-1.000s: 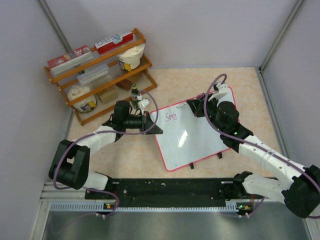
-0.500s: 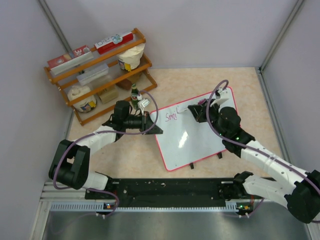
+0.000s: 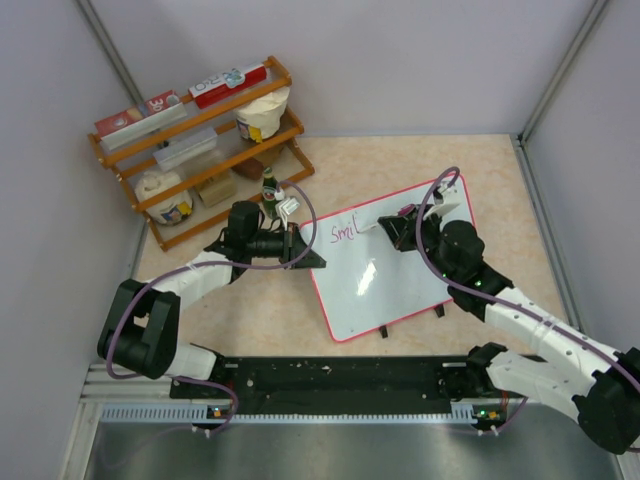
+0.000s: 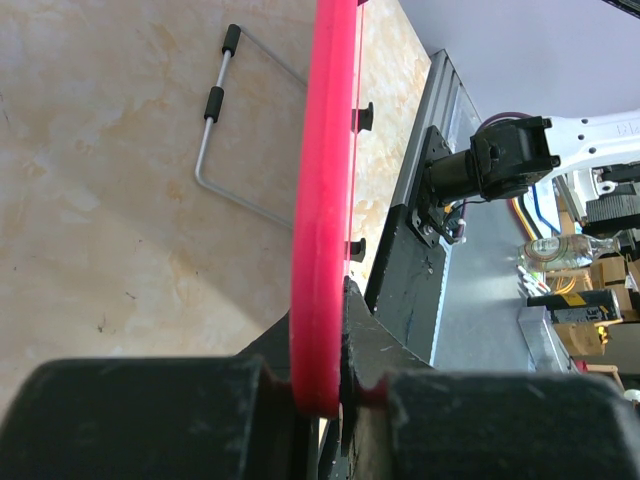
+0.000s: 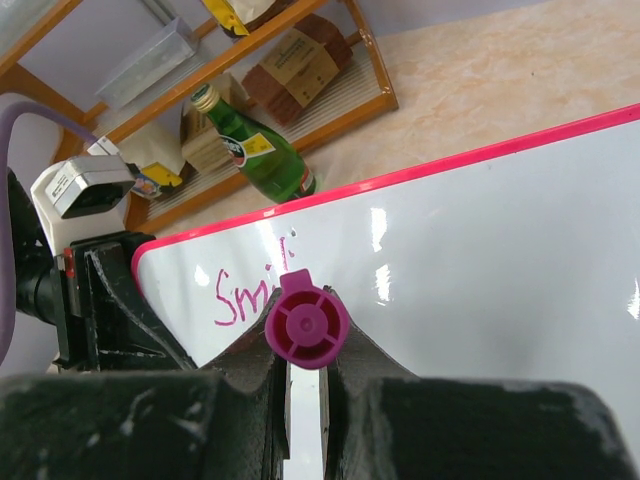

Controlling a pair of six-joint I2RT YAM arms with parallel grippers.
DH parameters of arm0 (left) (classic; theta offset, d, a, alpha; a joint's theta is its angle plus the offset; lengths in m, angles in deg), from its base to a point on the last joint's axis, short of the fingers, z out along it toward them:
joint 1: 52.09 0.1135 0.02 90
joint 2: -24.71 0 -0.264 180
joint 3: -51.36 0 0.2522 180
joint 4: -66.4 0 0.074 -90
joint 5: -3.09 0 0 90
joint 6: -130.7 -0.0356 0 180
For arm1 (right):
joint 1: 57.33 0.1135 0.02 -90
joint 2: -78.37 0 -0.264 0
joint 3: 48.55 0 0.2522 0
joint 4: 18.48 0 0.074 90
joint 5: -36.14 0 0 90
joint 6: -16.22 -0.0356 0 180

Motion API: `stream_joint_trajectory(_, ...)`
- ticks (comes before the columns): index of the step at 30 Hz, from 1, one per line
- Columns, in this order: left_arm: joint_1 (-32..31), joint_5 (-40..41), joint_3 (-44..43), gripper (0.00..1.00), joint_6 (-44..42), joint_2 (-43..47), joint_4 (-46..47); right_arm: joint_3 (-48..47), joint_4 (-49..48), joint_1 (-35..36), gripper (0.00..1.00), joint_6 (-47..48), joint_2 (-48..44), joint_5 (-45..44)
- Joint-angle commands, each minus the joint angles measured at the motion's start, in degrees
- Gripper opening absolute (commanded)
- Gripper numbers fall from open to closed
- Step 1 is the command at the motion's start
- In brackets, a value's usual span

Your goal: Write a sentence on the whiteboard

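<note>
Left pincer (image 4: 325,392) tight on whiteboard (image 4: 325,200) rim, right pincer (image 5: 305,375) tight on magenta marker (image 5: 307,327) (bottle (image 5: 255,150) beside rack (image 5: 340,125))

We've got the whiteboard (image 3: 400,285) glossy white at centre frame, rimmed in red-pink, and the sentence (image 3: 343,233) running thin magenta near its upper left corner. The marker (image 5: 306,328) shows a bright magenta-purple end in the right wrist view. Under it all, the table (image 3: 500,180) is beige with pale marbling. Upper left, the rack (image 3: 200,150) is orange wood, a green bottle (image 5: 255,150) beside it.
</note>
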Motion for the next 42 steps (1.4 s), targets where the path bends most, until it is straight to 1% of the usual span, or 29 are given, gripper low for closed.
stream_joint_trajectory(1, -2.97, 8.01, 3.01, 0.00, -13.20, -1.93, -7.27, 0.44, 1.70, -0.55, 0.00, 1.19, -0.43, -1.70)
stream_joint_trajectory(14, -2.97, 7.92, 2.92, 0.00, -13.29, -2.02, -7.36, -2.55, 1.61, -0.55, 0.00, 1.80, -0.60, -3.20)
stream_joint_trajectory(24, -2.97, 7.92, 3.01, 0.00, -13.29, -1.93, -7.45, -4.57, 0.64, -0.55, 0.00, 1.98, -2.62, -3.82)
stream_joint_trajectory(31, -2.97, 8.01, 3.01, 0.00, -13.29, -1.93, -7.45, -6.59, 0.47, -0.46, 0.00, 2.42, -0.78, -3.20)
stream_joint_trajectory(42, -2.97, 8.01, 2.92, 0.00, -13.38, -2.20, -7.45, -4.66, 0.99, -0.55, 0.00, 1.90, 0.19, -1.80)
